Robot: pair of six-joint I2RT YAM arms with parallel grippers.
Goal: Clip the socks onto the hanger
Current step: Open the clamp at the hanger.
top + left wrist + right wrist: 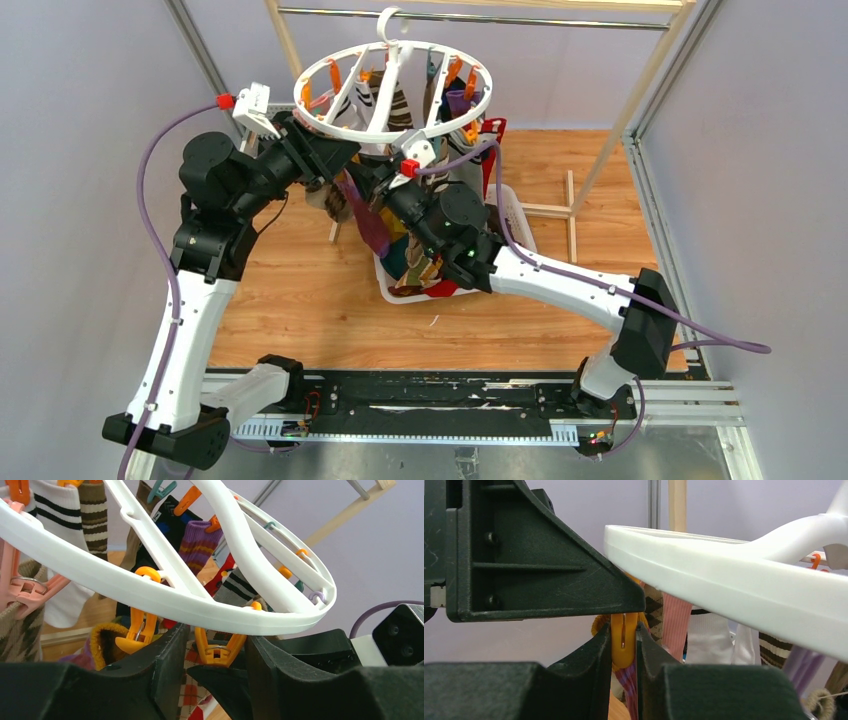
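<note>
The white round hanger hangs from the rail with several socks clipped to it. Both grippers are just under its near rim. My left gripper is open, with its fingers on either side of an orange clip whose handles are still spread; it also shows in the top view. My right gripper is shut on an orange clip, with a purple striped sock hanging behind the clip. From above, the right gripper is right beside the left one, and the purple sock hangs below.
A white slotted basket with more socks stands on the wooden floor under the right arm. The wooden-poled rack carries the metal rail. Grey walls close in on both sides. The hanger rim passes close over the right fingers.
</note>
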